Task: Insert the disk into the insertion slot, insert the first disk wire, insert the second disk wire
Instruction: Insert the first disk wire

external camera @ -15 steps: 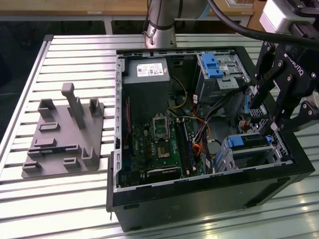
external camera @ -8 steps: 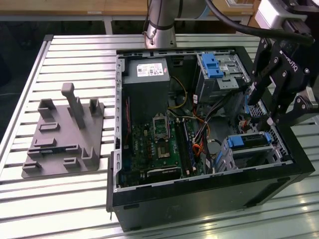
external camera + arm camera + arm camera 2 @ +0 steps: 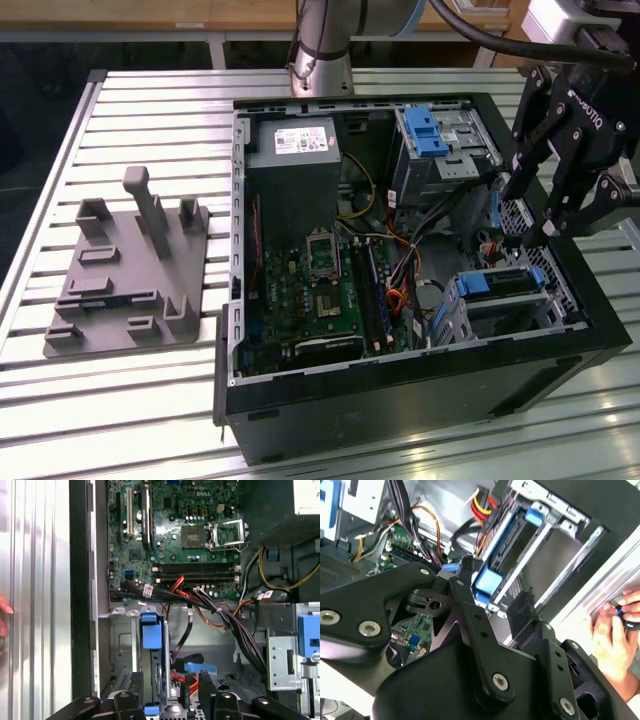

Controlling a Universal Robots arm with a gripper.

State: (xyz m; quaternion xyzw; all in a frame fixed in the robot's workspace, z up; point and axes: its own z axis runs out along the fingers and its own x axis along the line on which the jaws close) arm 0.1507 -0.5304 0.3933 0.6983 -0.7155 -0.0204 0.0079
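Note:
The disk (image 3: 497,283), silver in a blue carrier, sits inside the insertion slot (image 3: 500,318), the silver cage at the case's front corner on the exterior view's right. My gripper (image 3: 528,215) hangs just above it, open, with nothing between its fingers. In the second wrist view my gripper (image 3: 494,580) hovers over the disk's blue carrier (image 3: 487,582) in the slot (image 3: 555,535). In the first wrist view the disk (image 3: 152,630) stands edge-on in the slot (image 3: 122,645), with my gripper (image 3: 170,680) close by. A black cable with a blue connector (image 3: 200,667) and red power wires (image 3: 180,676) lie loose beside the slot.
The open black computer case (image 3: 400,400) lies on a slatted metal table (image 3: 150,90). A taller bay with a blue latch (image 3: 430,130) stands at the back. A grey fixture (image 3: 130,270) is at the exterior view's left. A person's hand (image 3: 615,635) rests outside the case.

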